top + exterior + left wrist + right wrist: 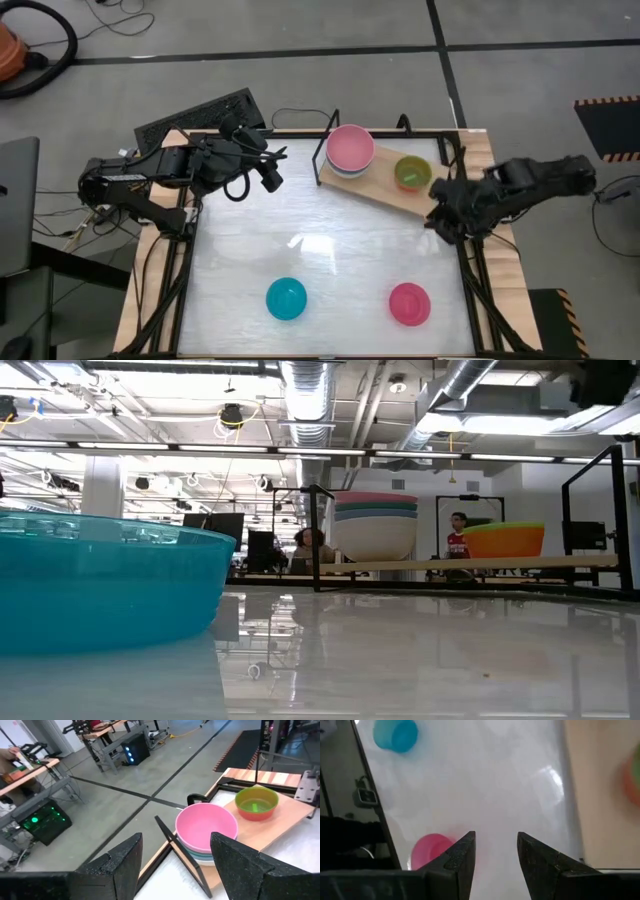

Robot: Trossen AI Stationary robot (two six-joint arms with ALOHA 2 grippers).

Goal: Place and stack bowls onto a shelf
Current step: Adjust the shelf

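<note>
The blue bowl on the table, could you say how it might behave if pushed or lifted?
The blue bowl looks like thin, see-through plastic, so probably light and stiff. The table is glossy, so a push would likely slide it. Its rounded wall may slip from a loose grip.

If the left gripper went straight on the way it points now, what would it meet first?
Probably the black bar of the shelf frame: it sits between the open left gripper's fingers in the wrist view, nearer than the pink bowl, though depth is unclear.
</note>
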